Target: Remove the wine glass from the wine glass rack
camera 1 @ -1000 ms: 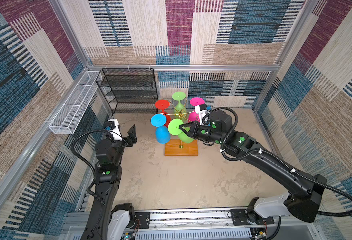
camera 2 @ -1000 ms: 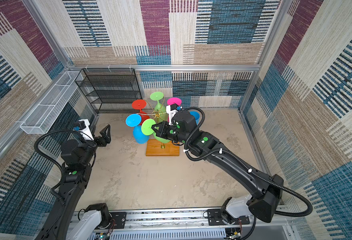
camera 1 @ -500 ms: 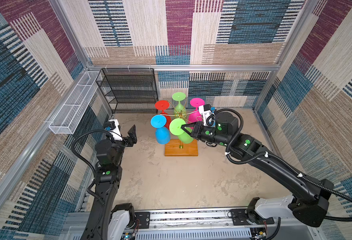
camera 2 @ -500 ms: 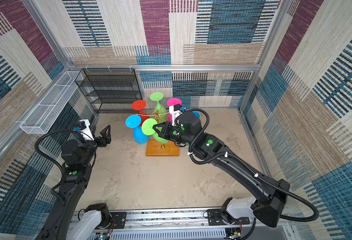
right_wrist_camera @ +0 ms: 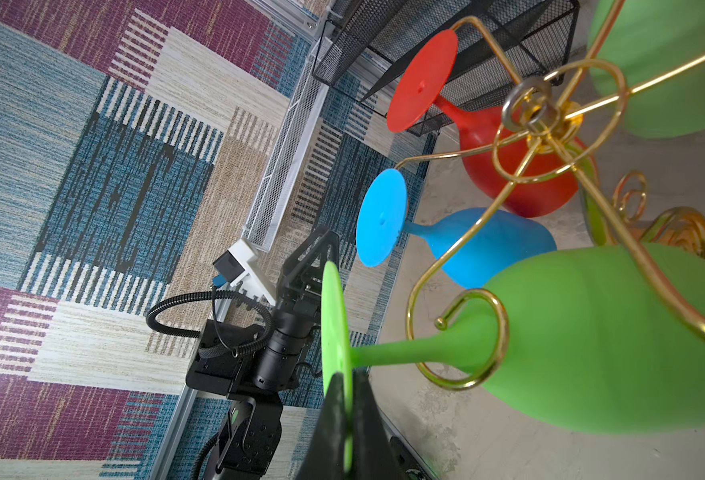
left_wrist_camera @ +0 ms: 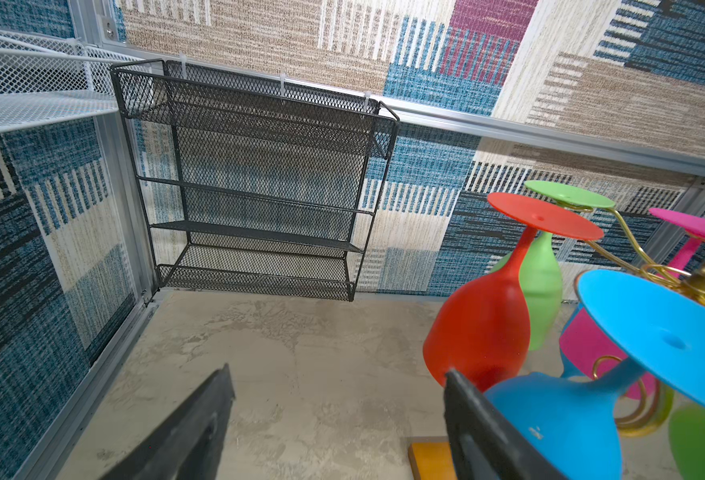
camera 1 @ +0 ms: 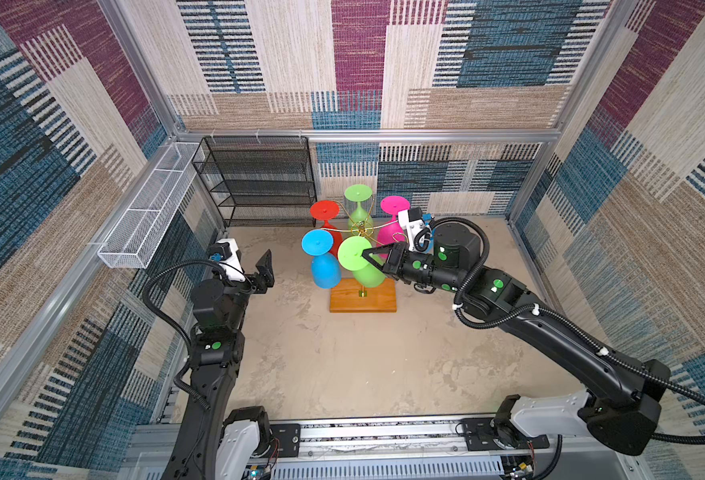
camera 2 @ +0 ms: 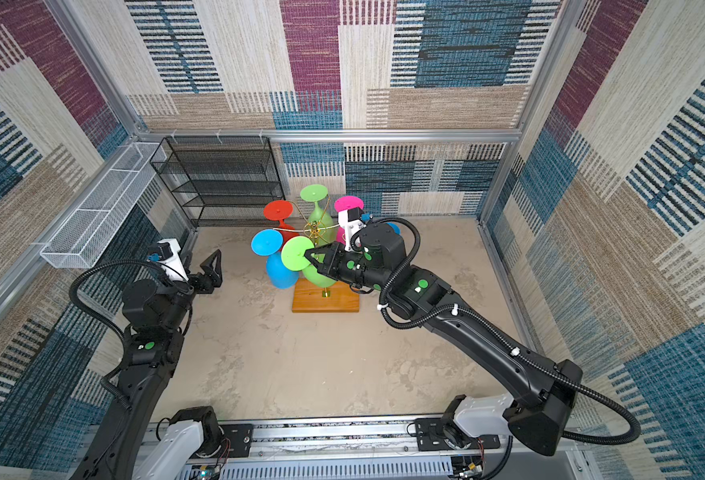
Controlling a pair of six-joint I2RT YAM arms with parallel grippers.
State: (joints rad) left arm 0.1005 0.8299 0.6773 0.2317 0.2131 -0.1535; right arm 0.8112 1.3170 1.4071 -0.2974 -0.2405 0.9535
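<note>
The wine glass rack (camera 1: 362,296) (camera 2: 326,297) stands mid-table, a gold post with scroll arms on a wooden base, and several coloured glasses hang upside down from it. My right gripper (camera 1: 365,254) (camera 2: 307,254) (right_wrist_camera: 344,378) is shut on the flat foot of the nearest green wine glass (camera 1: 369,276) (right_wrist_camera: 592,340). That glass's stem still passes through a gold scroll loop (right_wrist_camera: 463,336). My left gripper (camera 1: 261,272) (camera 2: 213,268) (left_wrist_camera: 337,371) hangs open and holds nothing, to the left of the rack. It is close to the blue glass (left_wrist_camera: 558,419) but apart from it.
Red (camera 1: 324,210), blue (camera 1: 325,270), pink (camera 1: 394,204) and a second green glass (camera 1: 358,195) hang round the post. A black mesh shelf unit (camera 1: 259,183) stands against the back wall. A white wire basket (camera 1: 151,216) runs along the left wall.
My right wrist has drawn a little to the right and toward the front, still pinching the green glass's foot. The left arm has not moved.
</note>
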